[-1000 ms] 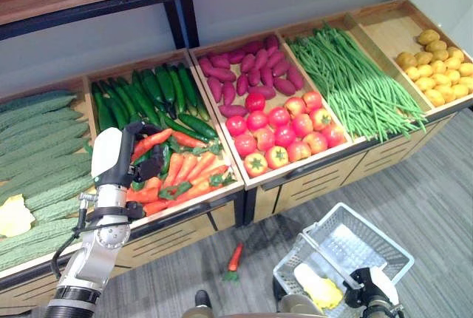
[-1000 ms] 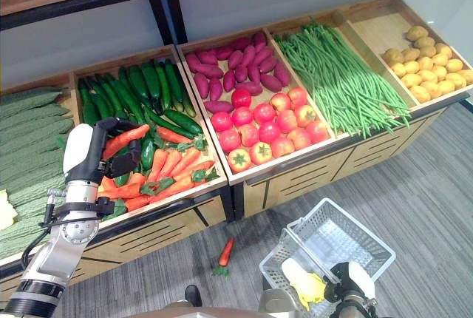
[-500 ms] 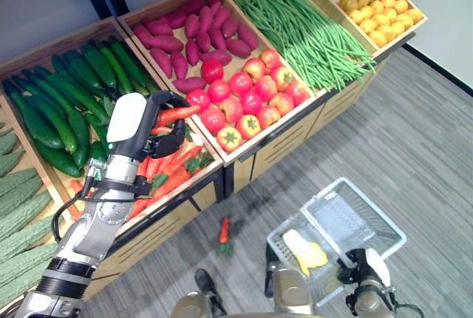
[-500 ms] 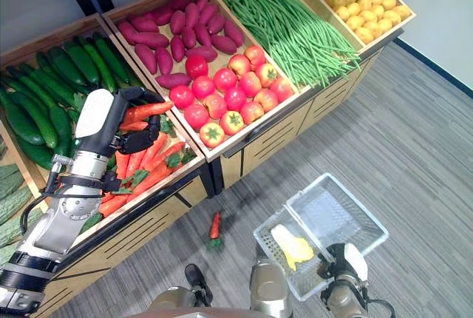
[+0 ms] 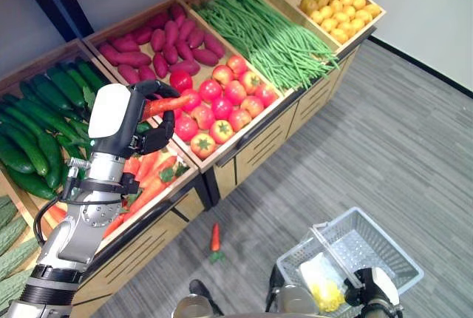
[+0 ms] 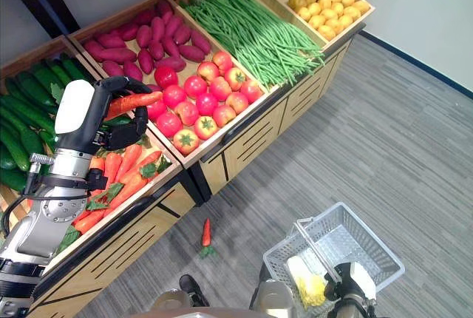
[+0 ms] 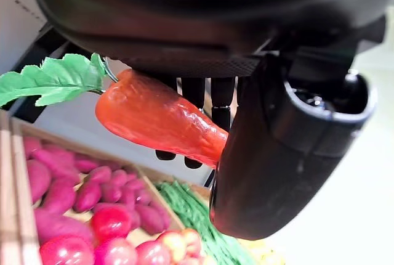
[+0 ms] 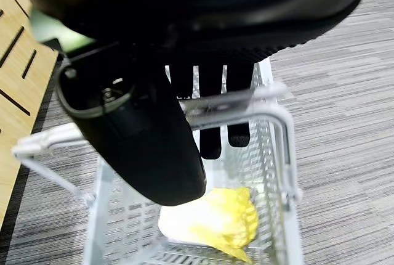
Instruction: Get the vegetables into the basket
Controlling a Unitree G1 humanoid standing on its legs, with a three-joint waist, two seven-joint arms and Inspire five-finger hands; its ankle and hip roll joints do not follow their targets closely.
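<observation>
The left hand (image 5: 140, 122) has its dark fingers and thumb curled round a long orange carrot with green leaves (image 5: 168, 103), holding it up over the wooden produce stand (image 5: 251, 144). In the left wrist view the carrot (image 7: 161, 119) lies across the fingers (image 7: 220, 101), its leafy top sticking out to one side.

Directly under the held carrot, in the stand's compartments, lies a heap of orange carrots with green tops (image 5: 151, 177). Further toward the left arm's side of the stand are dark green cucumbers (image 5: 41, 107). On the other side of the carrot heap come round red tomatoes (image 5: 218, 103), with purple sweet potatoes (image 5: 151, 37) behind them. Beyond those, a pile of long green beans (image 5: 270, 33) fills the next compartment, and small yellow potatoes (image 5: 336, 11) fill the compartment at the far end.

On the grey floor (image 5: 399, 133) in front of the stand, below the tomatoes, lies 1 small orange carrot (image 5: 215, 238).

The right hand (image 5: 377, 297) is closed on the handle of a light grey plastic shopping basket (image 5: 392, 248), which is well apart from the stand, out over the floor. In the right wrist view the fingers (image 8: 209, 135) wrap the basket's pale handle bar (image 8: 246, 101). A yellow and white vegetable (image 8: 212, 222) lies in the basket's bottom.
</observation>
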